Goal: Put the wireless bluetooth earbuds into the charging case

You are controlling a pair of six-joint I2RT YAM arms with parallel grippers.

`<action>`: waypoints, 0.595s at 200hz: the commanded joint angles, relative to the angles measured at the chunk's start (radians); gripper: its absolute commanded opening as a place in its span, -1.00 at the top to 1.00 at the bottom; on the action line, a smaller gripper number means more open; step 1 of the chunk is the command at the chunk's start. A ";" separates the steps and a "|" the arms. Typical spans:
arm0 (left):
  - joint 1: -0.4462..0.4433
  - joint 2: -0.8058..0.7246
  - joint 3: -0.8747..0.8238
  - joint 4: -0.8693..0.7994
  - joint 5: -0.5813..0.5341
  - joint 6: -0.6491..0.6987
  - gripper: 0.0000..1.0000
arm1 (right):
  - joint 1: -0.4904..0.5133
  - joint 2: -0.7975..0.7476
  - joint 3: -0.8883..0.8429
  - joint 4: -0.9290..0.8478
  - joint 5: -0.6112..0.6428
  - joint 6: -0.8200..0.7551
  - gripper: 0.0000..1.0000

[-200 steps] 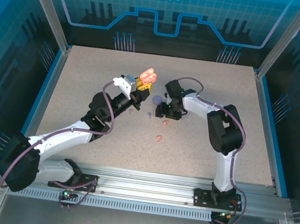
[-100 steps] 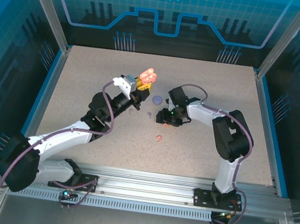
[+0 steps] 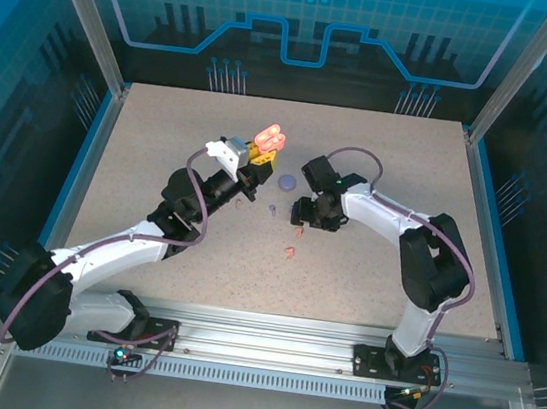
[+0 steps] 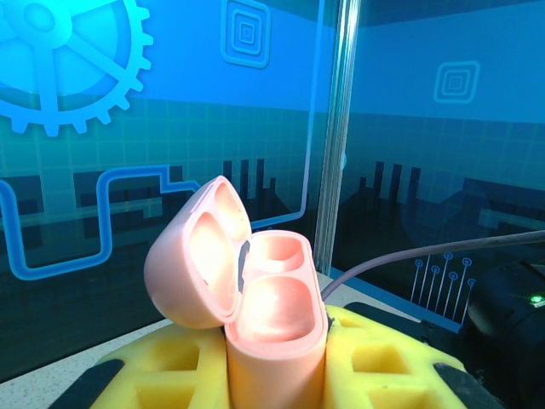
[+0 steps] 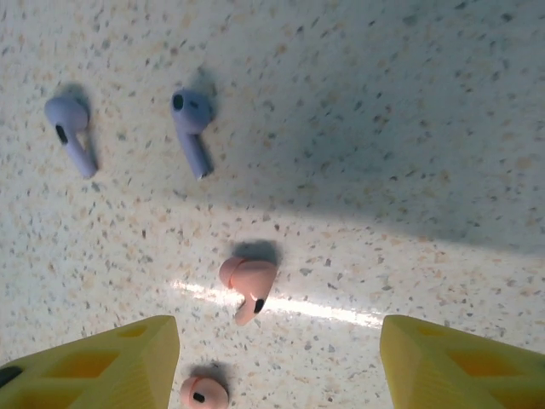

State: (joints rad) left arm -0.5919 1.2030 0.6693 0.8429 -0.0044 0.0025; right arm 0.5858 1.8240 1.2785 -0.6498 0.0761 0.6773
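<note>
The left gripper (image 4: pixel 277 379) is found pinched on the pink charging case (image 4: pixel 271 298). The case is held upright between the yellow fingers (image 4: pixel 387 371), with its lid hinged open. The right gripper (image 5: pixel 277 341) is found spread over the speckled table (image 5: pixel 409 128). One pink earbud (image 5: pixel 249 287) lies between its fingertips, and a second pink earbud (image 5: pixel 204 392) lies close beside one finger. Two purple earbuds (image 5: pixel 192 128) lie further ahead of it, apart from each other.

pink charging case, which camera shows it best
Left wrist: the pink charging case is close up, lid open, both wells visibly empty, clamped in the left gripper. Top external shows it small, from above, wells hard to make out.
</note>
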 commanded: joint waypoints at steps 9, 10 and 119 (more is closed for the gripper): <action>0.006 -0.010 0.006 0.032 -0.008 0.019 1.00 | 0.044 0.080 0.073 -0.100 0.060 0.127 -0.26; 0.007 -0.011 0.006 0.032 -0.007 0.019 1.00 | 0.045 0.083 0.076 -0.102 0.061 0.130 -0.26; 0.009 0.007 -0.016 0.085 -0.008 0.004 1.00 | 0.108 0.249 0.217 -0.247 0.208 0.362 -0.08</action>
State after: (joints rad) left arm -0.5900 1.2053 0.6689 0.8639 -0.0044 0.0021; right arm 0.6807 2.0453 1.4593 -0.8352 0.2291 0.9833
